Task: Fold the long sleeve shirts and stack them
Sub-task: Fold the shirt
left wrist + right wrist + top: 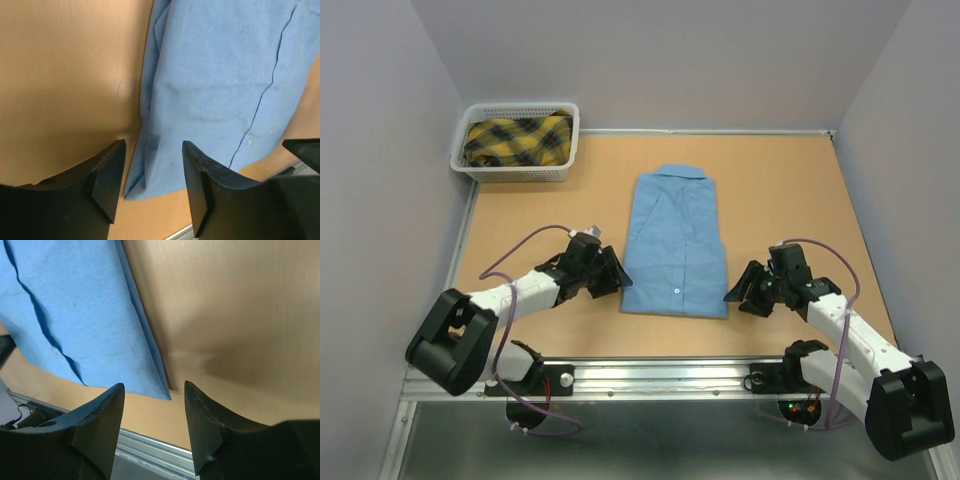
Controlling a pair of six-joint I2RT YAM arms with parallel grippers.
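A: Item one, the shirt?

B: Shirt (675,240): one, light blue, button-front, folded to a tall rectangle. It lies flat at the middle of the table (800,200). The collar (670,176) is at the far end and the folded lower edge is toward the arm bases. The button strip faces up.

A: Left end effector?

B: Left end effector (617,274): low over the table at the shirt's near left corner. The jaws stand partly apart with nothing clamped between them. In the left wrist view that corner of the cloth shows in the gap between the two dark fingers (107,175), lying on the wood below. Whether a fingertip brushes the cloth's edge, I cannot tell from these angles.

A: Right end effector?

B: Right end effector (738,291): mirrored position, just beside the shirt's near right corner. The jaws are likewise partly apart and hold nothing. In the right wrist view the corner's tip shows just beyond the gap between the fingers. The cloth runs off to the upper left, and there is bare wood to the right.

A: Other stock?

B: Basket (515,172): one, white slatted plastic, at the far left corner of the table, well apart from the shirt. Contents: one plaid cloth (520,140), yellow and black, filling the basket. What kind of garment it is does not show.
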